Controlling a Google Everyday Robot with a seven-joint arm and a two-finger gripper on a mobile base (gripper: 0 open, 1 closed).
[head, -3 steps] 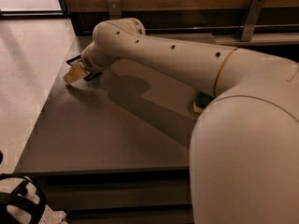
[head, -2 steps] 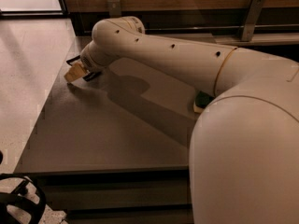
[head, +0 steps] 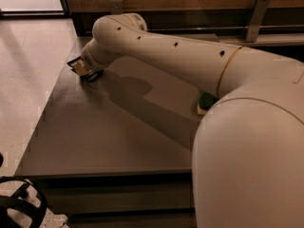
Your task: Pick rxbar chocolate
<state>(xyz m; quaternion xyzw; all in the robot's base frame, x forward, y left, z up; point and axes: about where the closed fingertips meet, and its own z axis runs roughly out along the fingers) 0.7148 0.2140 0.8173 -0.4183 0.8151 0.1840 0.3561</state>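
My gripper [head: 81, 70] is low over the far left part of the dark grey table [head: 109, 127], close to its left edge, at the end of my white arm [head: 171, 51], which reaches across the table from the right. A tan and black part shows at the gripper's tip. I cannot make out the black rxbar chocolate; it is hidden or out of view.
A green and yellow sponge-like object [head: 206, 102] lies on the table at the right, partly hidden by my arm's large white body [head: 251, 156]. A wooden wall with metal brackets [head: 255, 13] runs behind the table. Pale floor [head: 23, 80] lies to the left.
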